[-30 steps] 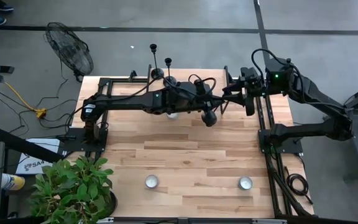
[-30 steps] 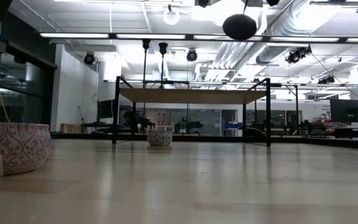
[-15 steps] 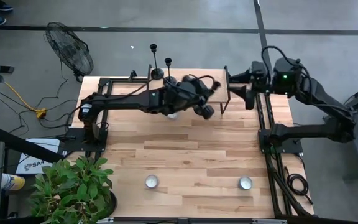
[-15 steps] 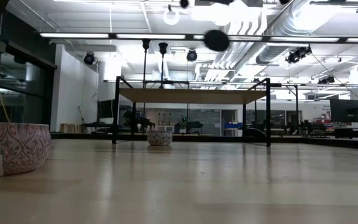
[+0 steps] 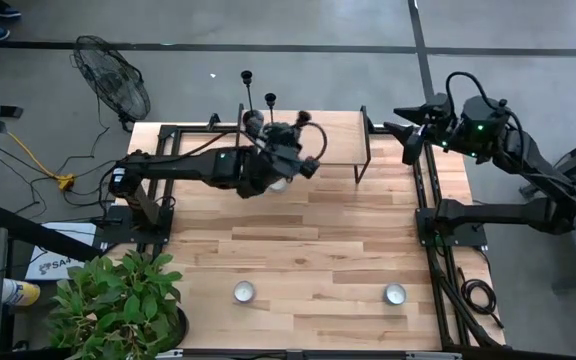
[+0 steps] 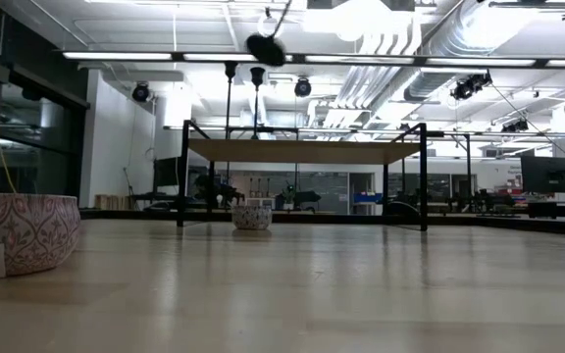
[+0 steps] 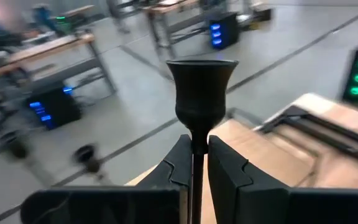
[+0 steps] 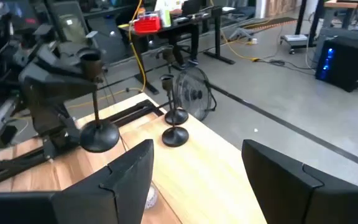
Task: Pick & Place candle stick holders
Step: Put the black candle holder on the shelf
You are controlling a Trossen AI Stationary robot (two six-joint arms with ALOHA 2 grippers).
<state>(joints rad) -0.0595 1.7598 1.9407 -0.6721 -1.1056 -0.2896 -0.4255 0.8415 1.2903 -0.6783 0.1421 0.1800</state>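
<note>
**Readable text: 1 partial mark only**

In the high view a white sheet (image 5: 56,262) lies on the floor beside the table's near-left corner, next to the potted plant (image 5: 118,305); it carries dark capitals that seem to start "SA", the rest hidden or too small to read. No other text, brand, number or sign can be read in any view

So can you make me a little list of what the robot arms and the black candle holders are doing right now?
left end effector: shut on the stem of a slim black metal candlestick, held up off the light wooden table
right end effector: open, holding nothing, over the table's far right corner
other candlesticks: two more black ones standing together at the table's far edge
</note>
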